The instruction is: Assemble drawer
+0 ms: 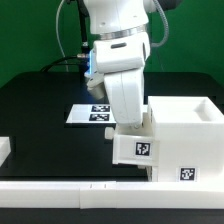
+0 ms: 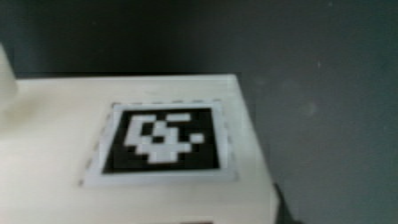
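desk point(image 1: 40, 110) is black and fills most of the exterior view; green backdrop behind it; arm point(image 1: 118, 50) is white, comes down from the top centre of the exterior view and blocks the middle of the scene; drawer case point(image 1: 190, 130) sits on the desk at the exterior view's right, white open-topped box, one black-and-white tag low on its near face; long low white border rail point(image 1: 60, 190) runs along the near edge of the desk, second short white piece point(image 1: 4, 150) at the exterior view's left edge; small tray point(image 1: 135, 148) is just left of the case and touching or nearly touching it, directly under the wrist, tag on its near face; marker board point(image 1: 90, 112) lies flat on the desk further back, left of centre, partly hidden by the arm; tool point(image 1: 128, 128) is down at the tray, fingers hidden behind the wrist body in the exterior view; wrist view shows only a white surface with a blurred tag point(image 2: 164, 140) close up, dark desk beyond it, no fingers in frame; cannot tell how far the tool is open or whether it grips the tray
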Robot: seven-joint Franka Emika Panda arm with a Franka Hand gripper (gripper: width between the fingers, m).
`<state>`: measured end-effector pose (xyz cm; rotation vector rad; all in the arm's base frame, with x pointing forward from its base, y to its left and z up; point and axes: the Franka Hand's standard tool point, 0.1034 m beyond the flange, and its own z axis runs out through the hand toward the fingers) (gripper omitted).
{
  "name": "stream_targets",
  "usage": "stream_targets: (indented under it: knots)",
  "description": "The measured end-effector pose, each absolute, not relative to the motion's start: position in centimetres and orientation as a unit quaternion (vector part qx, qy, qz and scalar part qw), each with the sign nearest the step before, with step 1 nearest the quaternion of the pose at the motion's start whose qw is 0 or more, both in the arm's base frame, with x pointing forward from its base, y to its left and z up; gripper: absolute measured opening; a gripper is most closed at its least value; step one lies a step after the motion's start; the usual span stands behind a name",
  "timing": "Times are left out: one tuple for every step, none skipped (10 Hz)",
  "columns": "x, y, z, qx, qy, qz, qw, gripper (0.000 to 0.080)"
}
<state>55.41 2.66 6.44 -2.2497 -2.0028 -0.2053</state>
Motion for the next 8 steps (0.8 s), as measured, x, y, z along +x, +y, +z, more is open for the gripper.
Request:
stream_targets:
  knots:
    - [55.1,2.6,6.3,-0.742,-0.665,-0.068,0.061,0.0039]
    - [54.9,2.7,6.2,-0.735,-0.672,-0.068,0.061,0.0039]
    - [54.8,2.9,6.1,-0.735,-0.671,-0.075,0.056,0.0039]
    - [54.8,2.9,6.2,-0.736,-0.671,-0.075,0.056,0.0039]
    - [54.8,2.9,6.1,-0.736,-0.671,-0.075,0.056,0.0039]
    - [54.9,2.9,6.3,-0.733,-0.674,-0.074,0.055,0.0039]
    - [55.3,2.9,7.4,-0.727,-0.681,-0.067,0.051,0.0205]
    - [56.1,2.5,8.8,-0.726,-0.683,-0.064,0.047,0.0388]
